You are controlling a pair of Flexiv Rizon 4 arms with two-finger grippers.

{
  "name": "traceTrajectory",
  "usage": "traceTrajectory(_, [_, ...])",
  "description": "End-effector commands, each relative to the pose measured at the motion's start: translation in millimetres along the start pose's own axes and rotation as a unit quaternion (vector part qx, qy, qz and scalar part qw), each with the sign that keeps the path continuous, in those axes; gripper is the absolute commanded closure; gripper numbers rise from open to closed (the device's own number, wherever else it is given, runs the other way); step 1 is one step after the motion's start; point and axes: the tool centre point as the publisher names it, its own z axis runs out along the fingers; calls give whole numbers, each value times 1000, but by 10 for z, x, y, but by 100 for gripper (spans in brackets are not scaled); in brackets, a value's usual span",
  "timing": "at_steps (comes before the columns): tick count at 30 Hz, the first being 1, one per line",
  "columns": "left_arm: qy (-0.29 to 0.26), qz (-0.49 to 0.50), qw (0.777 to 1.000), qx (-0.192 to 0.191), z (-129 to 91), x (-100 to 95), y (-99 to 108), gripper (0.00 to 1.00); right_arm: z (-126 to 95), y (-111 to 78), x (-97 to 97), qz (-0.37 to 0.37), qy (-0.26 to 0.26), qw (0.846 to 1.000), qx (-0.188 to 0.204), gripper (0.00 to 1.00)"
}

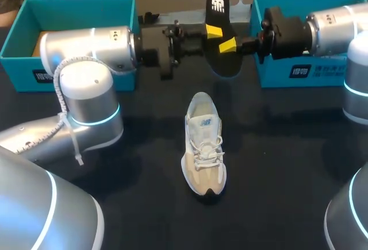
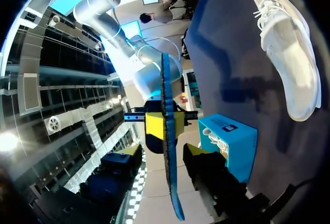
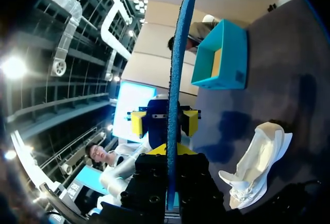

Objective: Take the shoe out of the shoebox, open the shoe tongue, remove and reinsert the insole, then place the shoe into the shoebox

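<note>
A black insole [image 1: 221, 60] with a blue underside stands upright in the air over the far middle of the table. My right gripper [image 1: 228, 45] comes in from the right and is shut on it; the left wrist view shows this right gripper [image 2: 165, 126] with its yellow tips pressed on both faces. My left gripper [image 1: 214, 30] faces it from the left. In the right wrist view, the left gripper [image 3: 164, 122] has its yellow tips either side of the insole [image 3: 175, 80], standing open. A white and beige sneaker [image 1: 204, 146] rests upright on the table below.
A teal shoebox [image 1: 75, 8] stands open at the far left behind my left arm, and a second teal box [image 1: 276, 72] at the far right under my right arm. The dark table [image 1: 276, 164] spreads around the sneaker.
</note>
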Motion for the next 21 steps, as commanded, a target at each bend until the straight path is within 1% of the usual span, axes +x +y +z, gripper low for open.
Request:
traceTrajectory(1, [5, -2, 1000, -1, -91, -35, 9, 0, 5, 14, -65, -3, -1, 1000, -7, 100])
traceTrajectory(8, [27, -33, 999, -6, -319, -85, 51, 0, -102, 25, -126, -33, -7, 999, -35, 100])
traceTrajectory(15, [58, -64, 996, -7, -596, -78, -16, 0, -192, 42, -140, -71, -16, 996, -50, 100])
traceTrajectory(21, [79, -157, 984, -25, -814, 10, -88, 0, -242, 46, -182, -106, -22, 992, -64, 100])
